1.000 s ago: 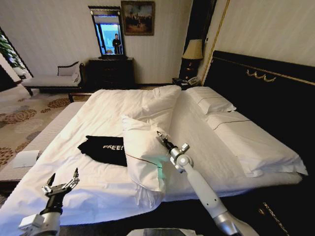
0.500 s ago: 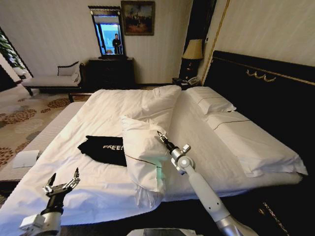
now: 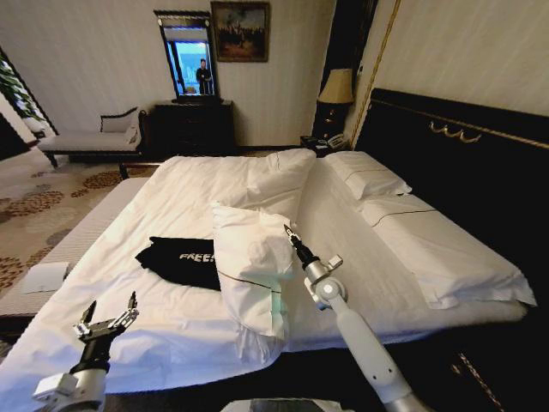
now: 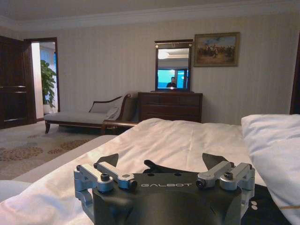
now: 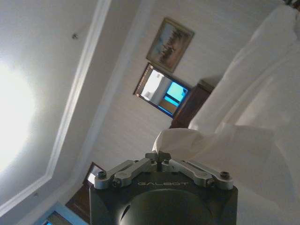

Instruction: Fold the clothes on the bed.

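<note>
The clothes are a black T-shirt (image 3: 182, 256) with white lettering, lying bunched on the white bed (image 3: 171, 184). Its right side is hidden behind a white pillow (image 3: 249, 270) that stands on edge. My right gripper (image 3: 288, 230) is shut on that pillow's upper corner. The right wrist view shows its fingertips (image 5: 159, 157) closed together against the white fabric (image 5: 211, 140). My left gripper (image 3: 108, 314) hovers open over the bed's near left part, short of the shirt. In the left wrist view, a strip of the shirt (image 4: 269, 206) shows beyond the gripper (image 4: 161, 161).
Two white pillows (image 3: 371, 177) lie against the dark headboard (image 3: 463, 159) on the right. Past the bed stand a chaise lounge (image 3: 90, 139), a dark dresser (image 3: 193, 127) and a bedside lamp (image 3: 336, 87). A white sheet of paper (image 3: 43, 276) lies on the bench at the bed's left.
My right gripper and forearm have shifted slightly to the right, still at the pillow's corner. The left gripper and the T-shirt have not moved.
</note>
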